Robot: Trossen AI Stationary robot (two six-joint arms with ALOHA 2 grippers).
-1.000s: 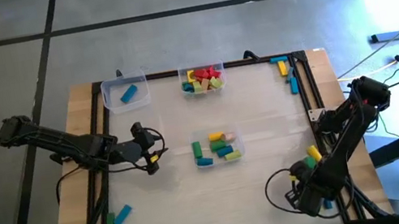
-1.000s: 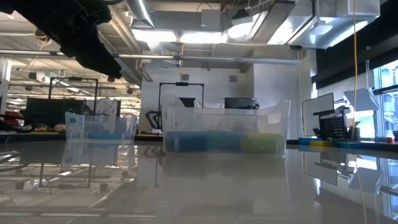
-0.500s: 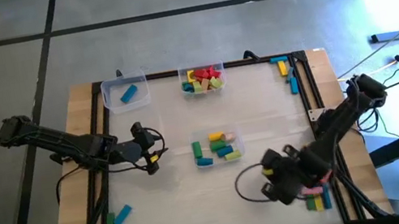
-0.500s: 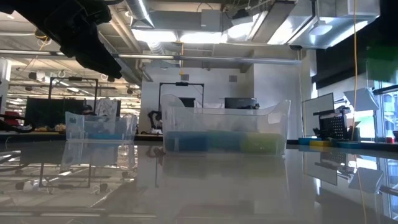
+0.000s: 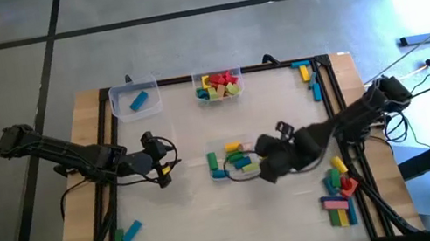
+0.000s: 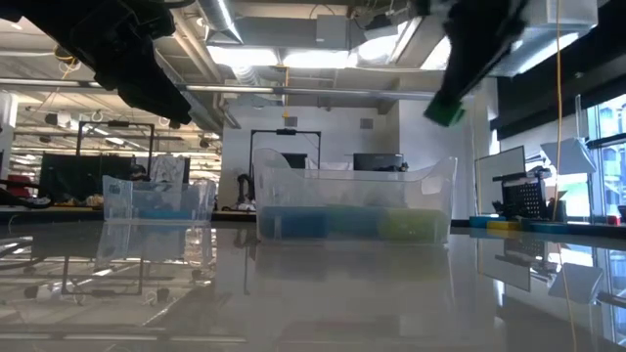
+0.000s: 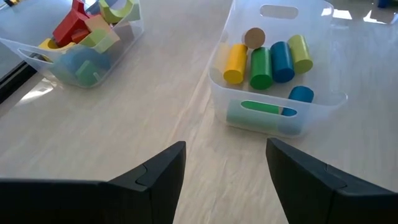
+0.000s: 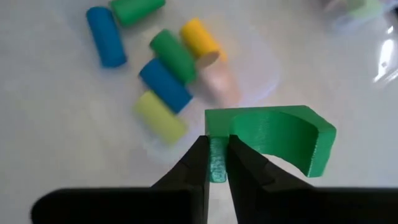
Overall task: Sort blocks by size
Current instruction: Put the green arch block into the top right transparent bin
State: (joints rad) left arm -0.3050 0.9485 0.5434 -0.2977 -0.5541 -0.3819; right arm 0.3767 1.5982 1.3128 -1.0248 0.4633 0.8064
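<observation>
My right gripper (image 5: 262, 165) is shut on a green arch-shaped block (image 8: 273, 134), beside the middle clear tub (image 5: 234, 160) and well above the table. The block also shows in the low view (image 6: 445, 110). The tub holds several short round blocks (image 8: 163, 81) in blue, green, yellow and pink. My left gripper (image 5: 160, 161) is open and empty above the table, left of that tub; its fingers show in the left wrist view (image 7: 225, 168). A pile of loose blocks (image 5: 339, 192) lies at the near right. My right gripper pinches one end of the green arch (image 8: 217, 157) between its two fingers. The rest of the arch sticks out to one side of the fingers. The block is lifted clear, high over the table by the middle tub.
A tub with one blue block (image 5: 136, 101) stands at the far left, and a tub of mixed blocks (image 5: 219, 84) at the far middle. Loose blocks lie at the near left (image 5: 127, 238) and the far right (image 5: 306, 73). A dark frame (image 5: 330, 91) edges the table.
My right gripper has gone from over the block pile at the near right toward the table's left and far edge, up to the middle tub. The green block has come into the low view, high above the tub. The pile now lies uncovered.
</observation>
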